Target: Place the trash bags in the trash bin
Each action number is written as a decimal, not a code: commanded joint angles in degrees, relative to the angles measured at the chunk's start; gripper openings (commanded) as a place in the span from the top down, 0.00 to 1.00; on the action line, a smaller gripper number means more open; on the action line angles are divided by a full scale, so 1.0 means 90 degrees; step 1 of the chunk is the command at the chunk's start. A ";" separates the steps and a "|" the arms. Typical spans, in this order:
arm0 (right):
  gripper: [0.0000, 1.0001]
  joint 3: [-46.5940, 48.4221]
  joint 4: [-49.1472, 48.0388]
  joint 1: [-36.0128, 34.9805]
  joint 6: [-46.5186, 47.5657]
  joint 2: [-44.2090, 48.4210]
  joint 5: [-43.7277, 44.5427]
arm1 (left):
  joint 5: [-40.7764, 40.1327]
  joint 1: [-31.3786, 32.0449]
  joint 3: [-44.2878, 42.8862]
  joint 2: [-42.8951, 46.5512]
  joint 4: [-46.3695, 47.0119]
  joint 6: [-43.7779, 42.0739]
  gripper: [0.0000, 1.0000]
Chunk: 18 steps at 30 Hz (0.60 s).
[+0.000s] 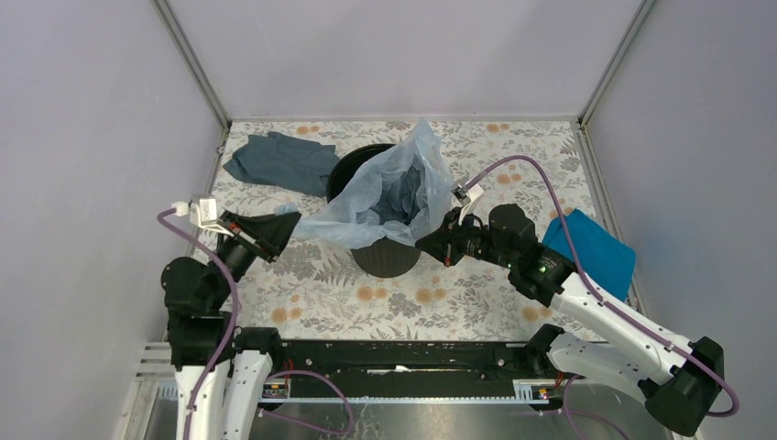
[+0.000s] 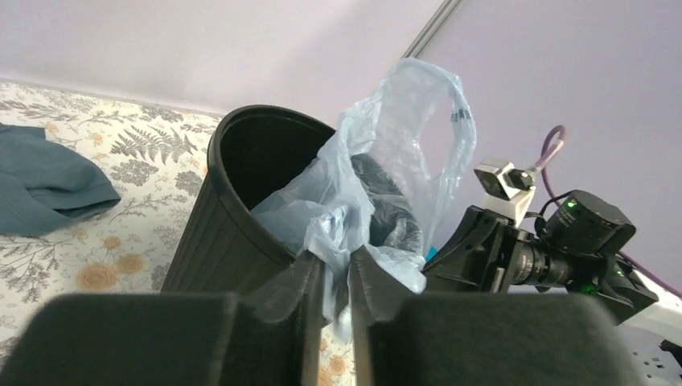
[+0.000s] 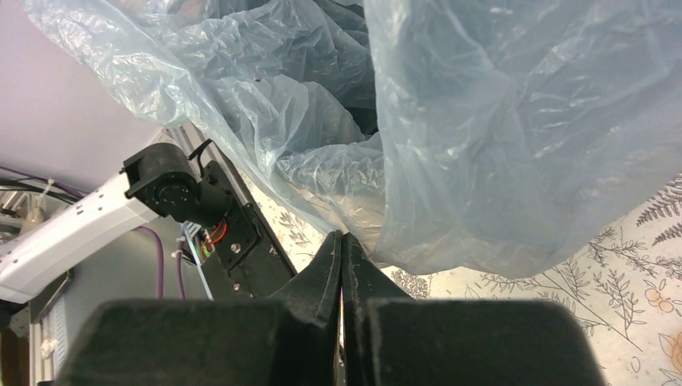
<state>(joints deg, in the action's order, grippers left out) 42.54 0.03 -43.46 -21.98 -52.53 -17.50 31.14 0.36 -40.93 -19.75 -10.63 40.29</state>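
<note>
We see the pale blue trash bag (image 1: pixel 394 192) spread open over the black trash bin (image 1: pixel 385 260), pinched at both sides.
The floral table (image 1: pixel 458 302) carries the upright bin at its middle. The bag sags into the bin's mouth and rises above the far rim. A slate-blue cloth (image 1: pixel 279 160) lies just left of the bin, and a bright blue folded piece (image 1: pixel 591 252) lies well to the right. Our left gripper (image 1: pixel 291 218) nips the bag's left corner, drawn out past the rim. Our right gripper (image 1: pixel 429 244), fingers pressed together, pinches the bag's right edge beside the bin.
</note>
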 commanded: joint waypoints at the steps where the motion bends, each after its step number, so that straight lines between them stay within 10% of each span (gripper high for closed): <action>1: 1.00 0.0129 -0.0381 -0.0006 -0.0329 0.0161 -0.0042 | -0.0171 -0.0030 -0.1160 -0.0001 -0.1154 0.0010 0.75; 10: 0.96 0.0523 0.0572 -0.0010 -0.0259 0.0125 0.0337 | -0.0804 -0.0030 -0.4758 -0.1617 -0.6152 0.0806 0.02; 18: 0.97 0.0331 0.0402 -0.0007 -0.0351 0.0262 0.0030 | 0.0550 -0.0030 -0.4007 -0.1983 -0.5675 0.2690 0.17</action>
<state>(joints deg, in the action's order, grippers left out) 44.82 4.84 -43.46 -24.51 -51.57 -16.14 31.31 0.36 -80.23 -34.41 -60.75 54.76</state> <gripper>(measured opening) 0.044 0.885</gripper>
